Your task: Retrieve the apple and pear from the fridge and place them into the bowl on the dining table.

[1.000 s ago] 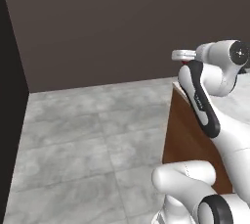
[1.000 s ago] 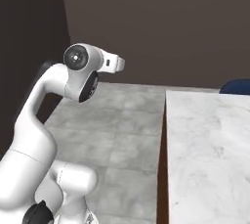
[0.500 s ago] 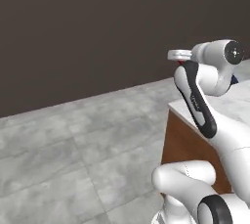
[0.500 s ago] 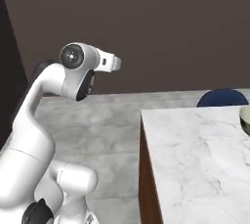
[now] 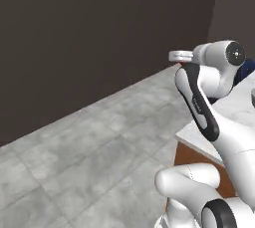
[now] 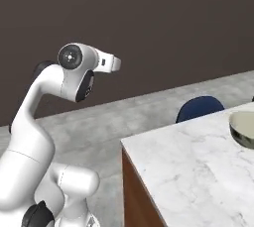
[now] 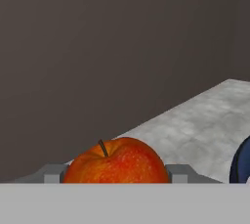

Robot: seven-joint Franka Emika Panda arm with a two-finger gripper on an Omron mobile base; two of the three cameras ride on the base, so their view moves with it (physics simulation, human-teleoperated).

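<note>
Apple [image 7: 114, 162] pinched between the spread fingers [image 7: 114, 175], sitting stem-up at the bottom of the hand view with a grey finger tip [image 7: 179, 173] pressed to each side. Carried high, in front of the folded arm, over grey tiled floor [image 5: 99, 147] and against a dark wall [image 6: 149, 18] — not yet above the dining table. Hand itself hidden in both base views behind the white wrist.

Bowl [image 6: 244, 129] standing on the marble desk [image 6: 193, 171] at the far right edge of the right base view, cut off by the frame, apparently nothing in it. Blue chair [image 6: 199, 108] just beyond the desk's far edge, near the bowl. Near corner of the desk close to the robot's base, wooden side showing below the top.

Step in hand, by judgement: bringing the apple over to the bowl. To do it well:
- Keep the pinch steady during transport; a round fruit held only at its sides could roll out if jolted.
- Get the bowl fully into view before reaching, then swing the arm right, over the desk.
- Stay well above the rim on approach, centre the apple over the hollow, then lower.
- Release low — a drop from height could bounce the fruit out or shift the bowl.

Pear left to fetch afterwards.
</note>
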